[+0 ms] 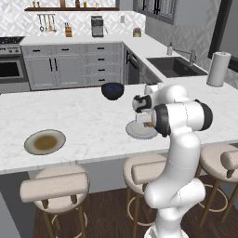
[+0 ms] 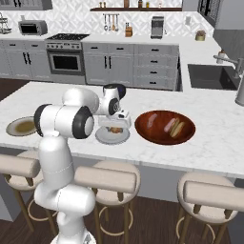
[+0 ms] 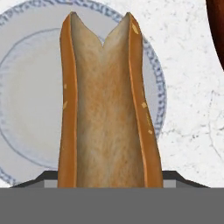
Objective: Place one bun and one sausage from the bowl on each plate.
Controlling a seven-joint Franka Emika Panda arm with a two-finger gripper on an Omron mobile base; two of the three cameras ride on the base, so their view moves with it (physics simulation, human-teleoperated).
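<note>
A golden-tan split bun [image 3: 107, 105] stands lengthwise between the fingers of my gripper [image 3: 109, 179], which is shut on it. It hangs just above the light grey plate [image 3: 26, 100]. The same plate [image 2: 112, 137] lies near the counter's front edge under my gripper [image 2: 115, 127], left of the reddish-brown bowl [image 2: 152, 125]. In the bowl's right part lie another bun [image 2: 178, 127] and, close beside it, a sausage [image 2: 170, 125]. The brown-centred plate [image 1: 45, 142] lies far to the left with nothing on it. From the left, my gripper [image 1: 148, 122] hovers over the grey plate [image 1: 139, 131].
A small dark blue bowl [image 1: 112, 90] stands behind the grey plate on the marble counter [image 1: 83, 116]. Padded stools [image 1: 55, 186] line the near side of the counter. A sink [image 2: 209, 76] and a paper towel roll [image 1: 218, 68] are at the far right.
</note>
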